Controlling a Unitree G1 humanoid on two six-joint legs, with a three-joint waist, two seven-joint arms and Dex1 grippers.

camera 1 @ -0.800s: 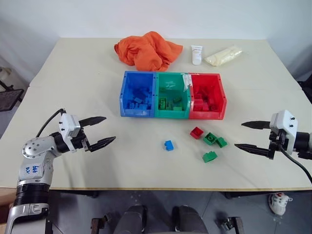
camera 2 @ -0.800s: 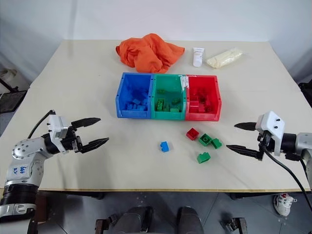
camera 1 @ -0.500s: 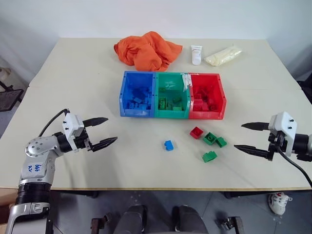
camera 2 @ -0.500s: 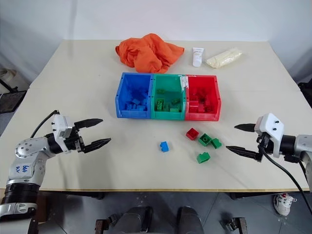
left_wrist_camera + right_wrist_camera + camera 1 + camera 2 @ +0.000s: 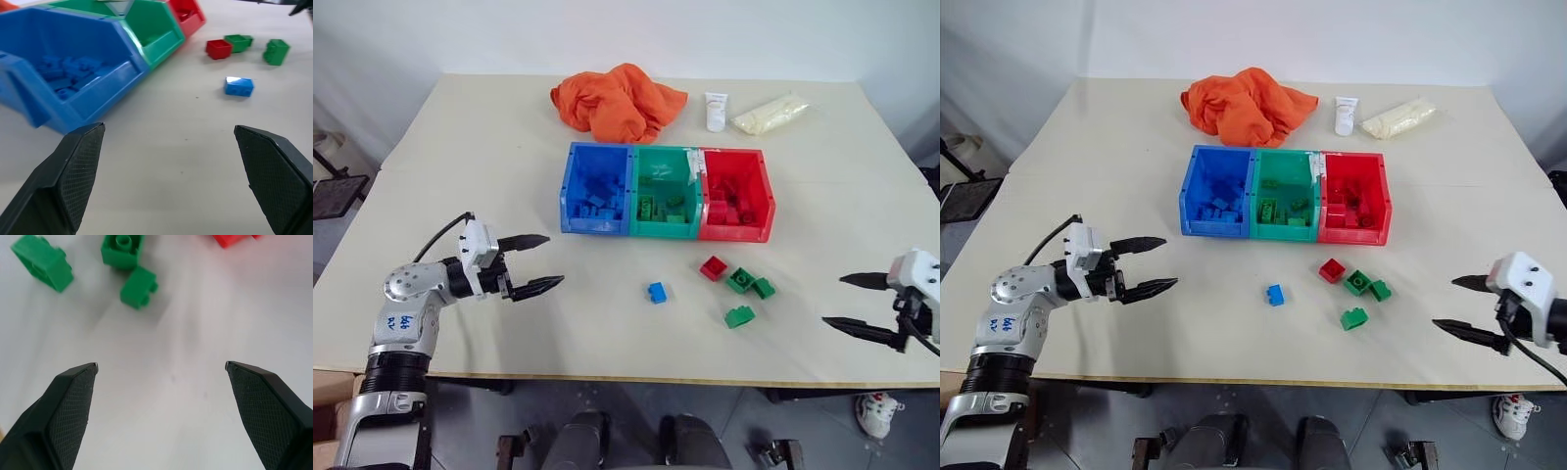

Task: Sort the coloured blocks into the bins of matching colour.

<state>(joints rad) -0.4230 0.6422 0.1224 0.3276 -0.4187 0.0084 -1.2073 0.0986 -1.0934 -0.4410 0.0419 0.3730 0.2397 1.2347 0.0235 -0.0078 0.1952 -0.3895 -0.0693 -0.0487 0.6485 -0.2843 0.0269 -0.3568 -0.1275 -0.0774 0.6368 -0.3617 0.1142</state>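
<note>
Three joined bins stand in a row mid-table: blue bin (image 5: 595,223), green bin (image 5: 663,227) and red bin (image 5: 734,231), each with bricks of its own colour inside. In front of them lie loose blocks: a blue block (image 5: 656,292), a red block (image 5: 712,267) and three green blocks (image 5: 739,280) (image 5: 763,287) (image 5: 738,316). My left gripper (image 5: 555,259) is open and empty, left of the blue block and pointing towards it. At the table's right front, my right gripper (image 5: 833,301) is open and empty, well right of the green blocks (image 5: 138,288).
An orange cloth (image 5: 619,100), a white tube (image 5: 716,111) and a pale yellow bag (image 5: 770,113) lie along the far side behind the bins. The table's front edge (image 5: 636,374) runs close below both grippers.
The view has shifted slightly. My right gripper has drawn back to the right and nearer the front edge, away from the green blocks. The left gripper has hardly moved; both stay open.
</note>
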